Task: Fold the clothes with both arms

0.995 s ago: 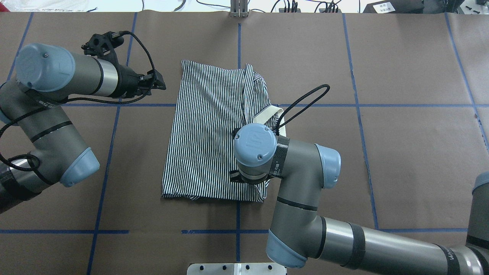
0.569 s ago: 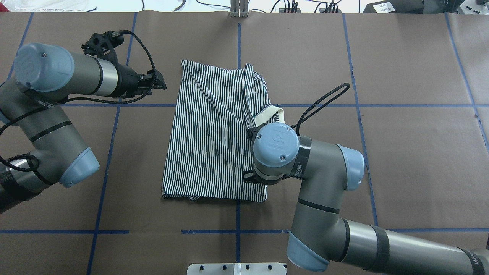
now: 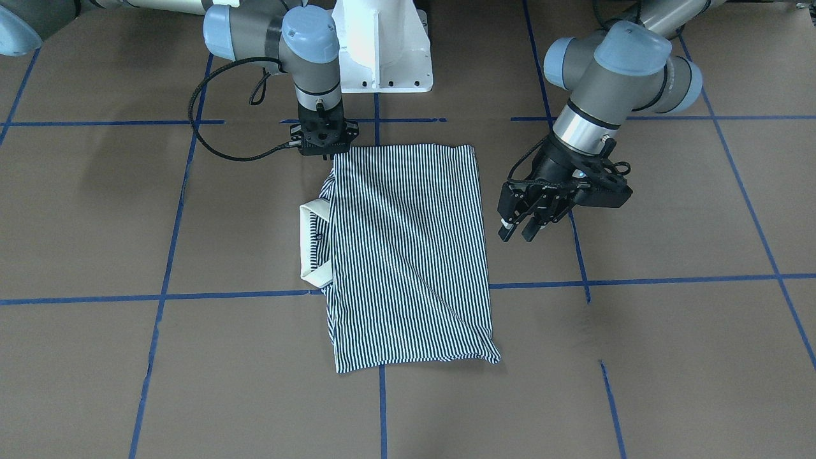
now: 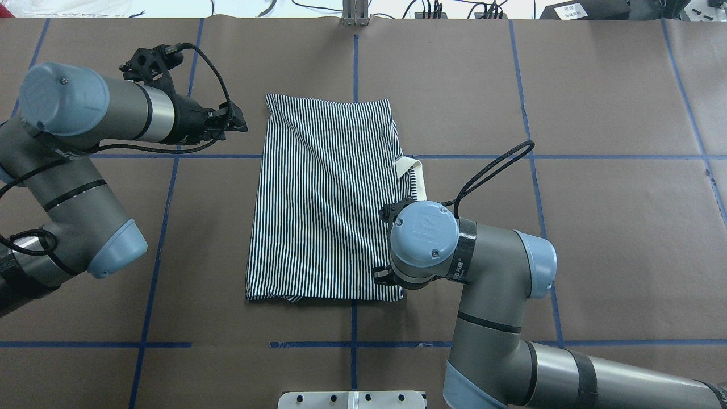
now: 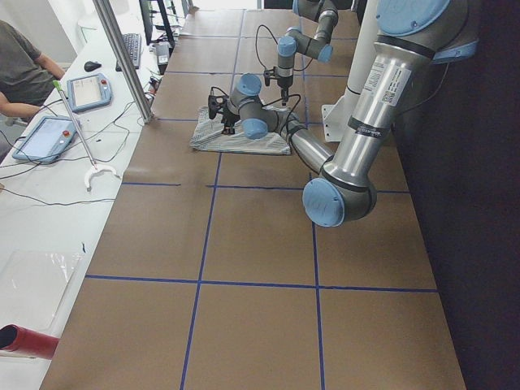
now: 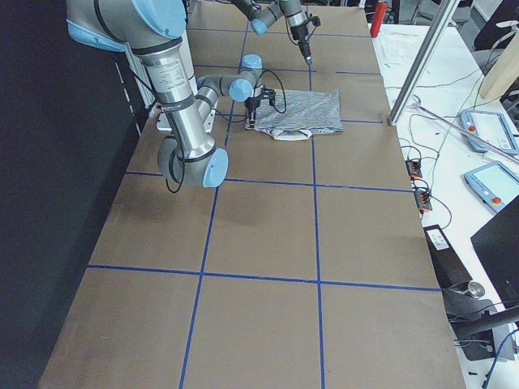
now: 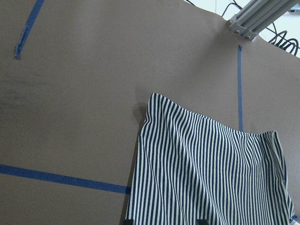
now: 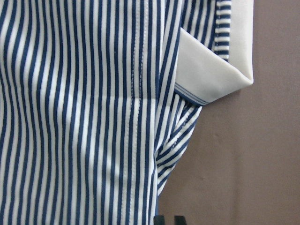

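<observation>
The right arm (image 4: 483, 267) has been drawn outward along the right edge of the polo shirt (image 4: 324, 199), towards its corner nearest the robot. The left arm (image 4: 85, 113) has been kept off the shirt's left side. The shirt is laid flat on the table. The raised ridge at its far right has been pulled smooth, so a squarer panel is judged ready for the next fold. The right gripper (image 3: 325, 152) is pressed almost together on that edge, just starting to open at the shirt's near corner. The left gripper (image 3: 516, 234) is held spread, clear of the shirt.
</observation>
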`<state>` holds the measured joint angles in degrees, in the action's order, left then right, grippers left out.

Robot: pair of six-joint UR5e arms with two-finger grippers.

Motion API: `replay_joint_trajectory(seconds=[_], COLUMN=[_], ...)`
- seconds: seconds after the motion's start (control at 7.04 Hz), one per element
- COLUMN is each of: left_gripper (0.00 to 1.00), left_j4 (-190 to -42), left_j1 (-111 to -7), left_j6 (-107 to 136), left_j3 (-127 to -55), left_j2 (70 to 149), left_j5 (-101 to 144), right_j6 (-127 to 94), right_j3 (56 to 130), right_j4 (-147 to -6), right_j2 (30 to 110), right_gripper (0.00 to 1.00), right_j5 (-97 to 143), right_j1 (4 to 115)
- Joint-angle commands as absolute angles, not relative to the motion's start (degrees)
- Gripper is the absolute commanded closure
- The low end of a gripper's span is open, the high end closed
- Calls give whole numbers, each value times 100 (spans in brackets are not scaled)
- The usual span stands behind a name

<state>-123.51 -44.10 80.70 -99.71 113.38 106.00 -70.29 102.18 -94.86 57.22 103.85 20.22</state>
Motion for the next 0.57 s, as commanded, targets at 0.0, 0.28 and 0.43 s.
replay_joint_trajectory(seconds=[0.0,0.28,0.43], left_gripper=[46,46,46], left_j4=[-12349,-12349,-12349], left_j1=[-4412,-4412,-4412], left_j6=[8139,8139,8139], left_j3=[-9976,-9984,-10010], left_j2=[11338,11338,11338], left_j5=[10600,10600,10600], right_j6=[-7093,-8539,-10005], right_j3=[10309,10423,10459], right_j4=[-9492,-9431,-9405], right_j2=[5704,5695,5669], right_gripper=[50,49,50], right_j5=[10397,10363,10310], right_j1=[2048,2022,1952])
